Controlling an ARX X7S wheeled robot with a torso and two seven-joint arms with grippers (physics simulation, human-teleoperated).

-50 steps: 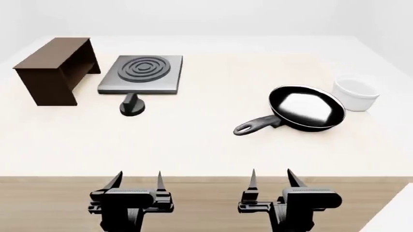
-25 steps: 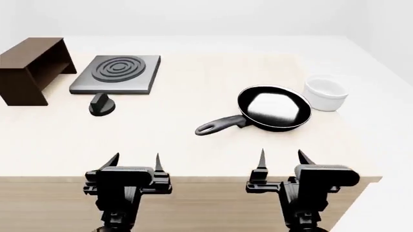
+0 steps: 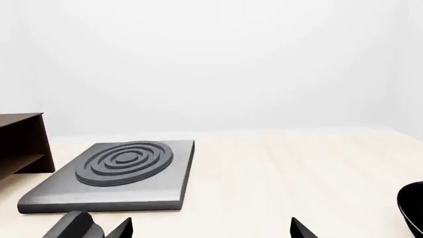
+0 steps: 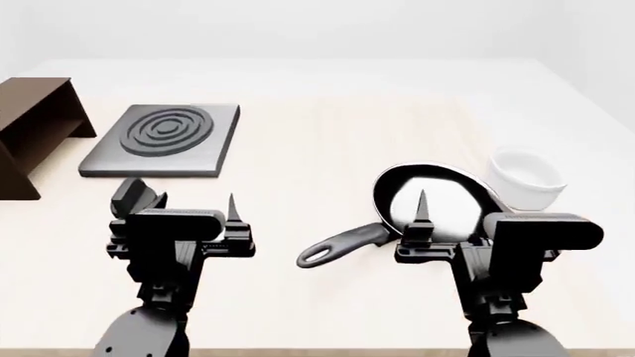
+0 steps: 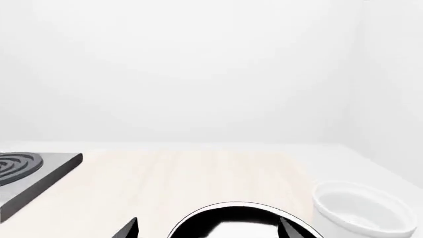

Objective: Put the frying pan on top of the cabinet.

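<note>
**Approach: both arms raised over the table, pan not yet gripped**

- Table [image 4: 297, 149]: since a second ago I have advanced; both arms now reach over it.
- Cabinet [image 4: 35, 126]: far left edge, well apart from the pan, now partly cut off.
- Pan [image 4: 436, 201]: on the table beside the bowl [image 4: 526, 178], handle toward me.
- Right gripper [image 4: 451, 204]: spread, over the pan, holding nothing.
- Left gripper [image 4: 184, 204]: spread, empty, near the stove plate [image 4: 163, 137].

My judgement: grasp comes next.

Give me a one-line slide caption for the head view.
Both open end effectors, left and right, advance over the table toward the frying pan; cabinet far left.
</note>
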